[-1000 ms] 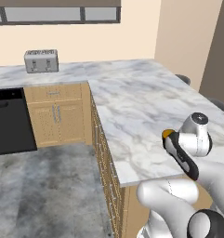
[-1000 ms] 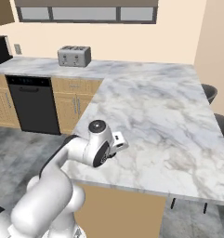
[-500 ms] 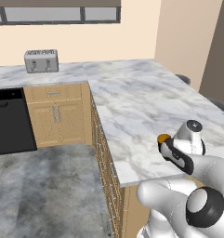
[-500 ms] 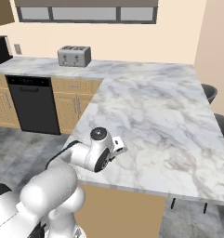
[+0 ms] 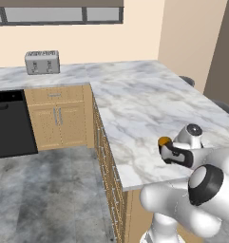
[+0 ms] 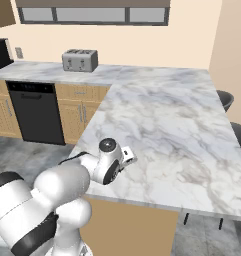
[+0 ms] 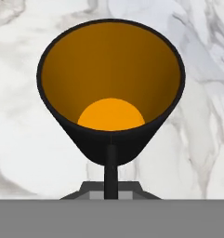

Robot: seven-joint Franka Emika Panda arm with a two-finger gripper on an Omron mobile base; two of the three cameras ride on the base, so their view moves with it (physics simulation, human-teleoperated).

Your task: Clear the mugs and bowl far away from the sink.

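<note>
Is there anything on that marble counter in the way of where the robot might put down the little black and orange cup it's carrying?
Nothing visible. The gripper is shut on the mug, low over the marble counter, whose surface around it is bare. The other things on the counter are a toaster and a black appliance, far off by the back wall.

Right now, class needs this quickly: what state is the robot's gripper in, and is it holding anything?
Gripper: shut on the black mug with the orange inside, held over the marble counter.
</note>
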